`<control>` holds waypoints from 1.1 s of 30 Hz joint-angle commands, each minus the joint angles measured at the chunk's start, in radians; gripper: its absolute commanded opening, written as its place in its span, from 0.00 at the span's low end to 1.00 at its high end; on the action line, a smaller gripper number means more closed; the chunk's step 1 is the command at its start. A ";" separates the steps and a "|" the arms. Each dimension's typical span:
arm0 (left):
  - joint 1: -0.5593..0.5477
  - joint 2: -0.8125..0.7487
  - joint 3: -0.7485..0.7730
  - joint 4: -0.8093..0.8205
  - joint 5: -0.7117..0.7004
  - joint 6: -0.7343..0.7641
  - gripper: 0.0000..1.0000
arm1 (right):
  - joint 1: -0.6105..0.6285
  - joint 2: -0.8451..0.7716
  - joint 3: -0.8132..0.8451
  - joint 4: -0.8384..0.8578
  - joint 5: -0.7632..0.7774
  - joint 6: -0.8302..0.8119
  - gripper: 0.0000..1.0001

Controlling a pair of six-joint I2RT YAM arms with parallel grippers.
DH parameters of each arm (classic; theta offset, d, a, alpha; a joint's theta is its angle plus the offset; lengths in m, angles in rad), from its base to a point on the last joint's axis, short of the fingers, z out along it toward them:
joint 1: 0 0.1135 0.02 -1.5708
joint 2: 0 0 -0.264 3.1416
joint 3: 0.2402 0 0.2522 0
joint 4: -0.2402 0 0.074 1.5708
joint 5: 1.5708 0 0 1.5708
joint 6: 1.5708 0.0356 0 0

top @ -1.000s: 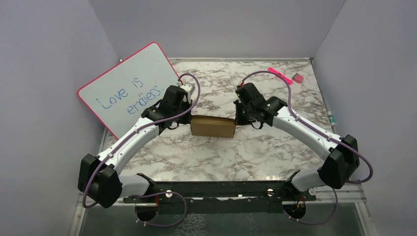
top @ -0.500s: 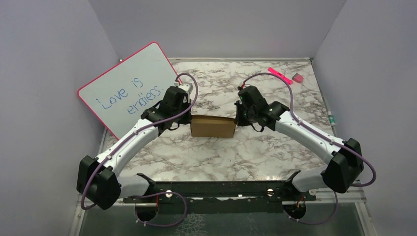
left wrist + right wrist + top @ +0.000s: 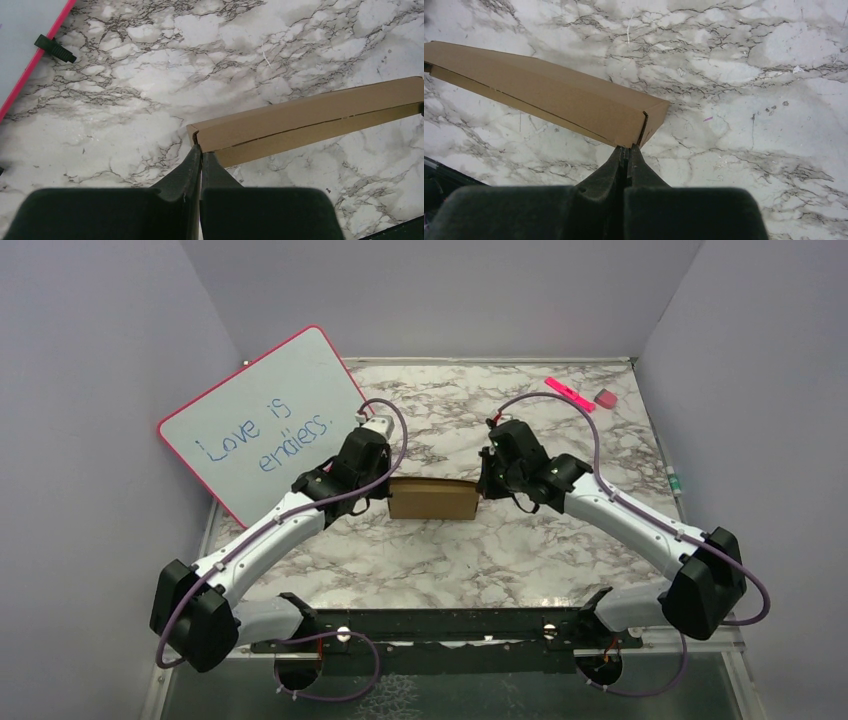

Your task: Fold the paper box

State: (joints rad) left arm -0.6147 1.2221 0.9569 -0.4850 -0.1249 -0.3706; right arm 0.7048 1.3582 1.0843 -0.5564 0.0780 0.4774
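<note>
The paper box [image 3: 432,498] is seen standing as a tall-walled rectangular box of plain brown cardboard (a thin seam is visible along its long side wall). It is laid left to right near the middle of the marble surface [image 3: 480,550], its top slightly bowed.

The white-and-black left arm [image 3: 265,532] and right arm [image 3: 625,518] have their elbows swung outward and their forearms angled in toward the middle. The left hand [image 3: 384,490] [image 3: 201,150] and right hand [image 3: 484,486] [image 3: 628,149] face each other, tilted down, black fingers pressed fully together.
</note>
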 commanded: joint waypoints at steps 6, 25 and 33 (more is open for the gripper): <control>-0.043 -0.088 -0.188 0.164 0.014 -0.069 0.09 | 0.013 -0.089 -0.146 0.203 -0.090 0.002 0.04; 0.125 -0.294 -0.218 0.194 0.166 -0.177 0.72 | -0.021 -0.215 -0.132 0.198 -0.068 0.053 0.68; 0.278 -0.341 -0.355 0.400 0.355 -0.417 0.73 | -0.116 -0.285 -0.237 0.351 -0.184 0.206 0.72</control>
State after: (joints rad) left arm -0.3637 0.9062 0.6571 -0.2272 0.0975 -0.6281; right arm 0.6250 1.0954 0.9009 -0.3153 -0.0273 0.5800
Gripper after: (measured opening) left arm 0.724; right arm 0.717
